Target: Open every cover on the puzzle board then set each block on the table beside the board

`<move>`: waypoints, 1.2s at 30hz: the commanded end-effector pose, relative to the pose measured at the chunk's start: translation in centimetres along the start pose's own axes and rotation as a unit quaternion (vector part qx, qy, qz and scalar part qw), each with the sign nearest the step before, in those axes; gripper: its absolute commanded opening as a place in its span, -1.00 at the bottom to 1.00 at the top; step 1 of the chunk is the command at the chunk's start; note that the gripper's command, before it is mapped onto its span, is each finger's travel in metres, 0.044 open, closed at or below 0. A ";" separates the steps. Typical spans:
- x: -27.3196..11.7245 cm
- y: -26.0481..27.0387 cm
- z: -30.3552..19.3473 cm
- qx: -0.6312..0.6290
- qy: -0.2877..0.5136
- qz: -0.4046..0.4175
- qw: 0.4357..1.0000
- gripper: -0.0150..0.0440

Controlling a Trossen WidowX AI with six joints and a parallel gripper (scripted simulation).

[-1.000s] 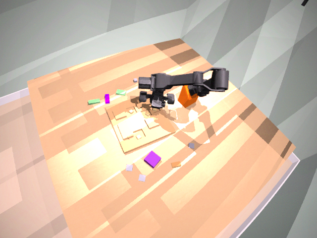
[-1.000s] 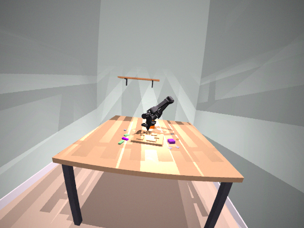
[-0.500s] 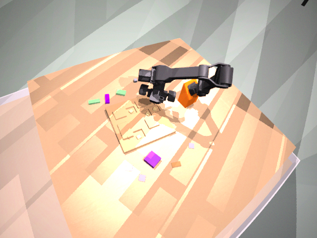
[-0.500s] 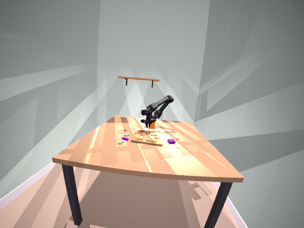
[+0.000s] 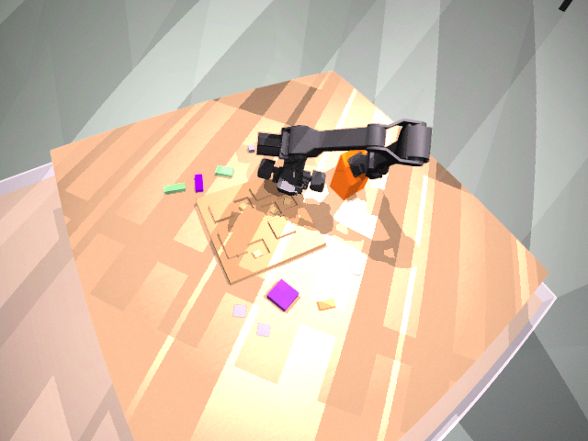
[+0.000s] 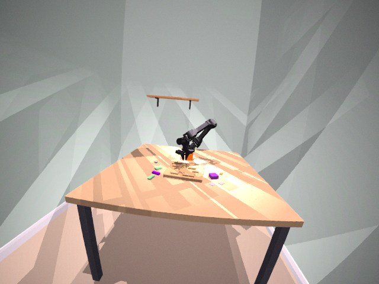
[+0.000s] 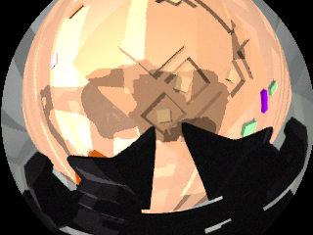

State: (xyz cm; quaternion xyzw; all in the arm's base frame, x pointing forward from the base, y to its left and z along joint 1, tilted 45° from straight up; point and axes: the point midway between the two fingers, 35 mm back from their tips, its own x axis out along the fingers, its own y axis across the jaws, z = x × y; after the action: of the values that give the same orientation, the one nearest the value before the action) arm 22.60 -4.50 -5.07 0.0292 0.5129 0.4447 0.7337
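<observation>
The wooden puzzle board (image 5: pixel 237 274) (image 6: pixel 180 177) lies flat on the table, with raised strips and square outlines. Small tan blocks show inside outlines: one block (image 5: pixel 257 253) near the front edge, a second block (image 5: pixel 243 206), a third block (image 5: pixel 274 209) (image 7: pixel 182 83) and a fourth block (image 5: pixel 288 201) (image 7: pixel 164 116). Covers share the board's colour and cannot be told apart clearly. My gripper (image 7: pixel 168 128) (image 6: pixel 184 159) is partly open and empty, above the board's back edge, its tips just short of the fourth block in the wrist view. Shadow darkens this part.
An orange block (image 5: pixel 348 177) (image 6: pixel 189 157) stands behind the board by the arm. Green bars (image 5: pixel 175 188) (image 5: pixel 224 171) and a purple bar (image 5: pixel 198 183) lie left. A purple block (image 5: pixel 283 295) (image 6: pixel 213 176), pale tiles (image 5: pixel 240 310) (image 5: pixel 263 330) and a small orange piece (image 5: pixel 326 304) lie on the opposite side.
</observation>
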 end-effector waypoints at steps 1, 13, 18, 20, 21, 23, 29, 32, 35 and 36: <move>1.3 0.3 0.0 0.003 -0.001 0.006 1.000 0.00; 1.4 0.3 0.0 0.003 -0.001 0.006 1.000 0.00; 1.4 0.3 0.0 0.003 -0.001 0.006 1.000 0.00; 1.4 0.3 0.0 0.003 -0.001 0.006 1.000 0.00; 1.4 0.3 0.0 0.003 -0.001 0.006 1.000 0.00; 1.4 0.3 0.0 0.003 -0.001 0.006 1.000 0.00; 1.6 0.3 0.0 0.003 -0.001 0.006 1.000 0.00; 1.9 0.3 0.0 0.003 -0.001 0.006 1.000 0.00; 2.2 0.3 0.0 0.003 -0.001 0.006 1.000 0.00; 2.3 0.3 0.0 0.003 -0.001 0.006 1.000 0.00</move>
State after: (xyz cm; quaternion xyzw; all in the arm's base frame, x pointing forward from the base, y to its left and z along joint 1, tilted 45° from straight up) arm 22.60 -3.18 -6.34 0.0315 0.5134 0.4458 0.7326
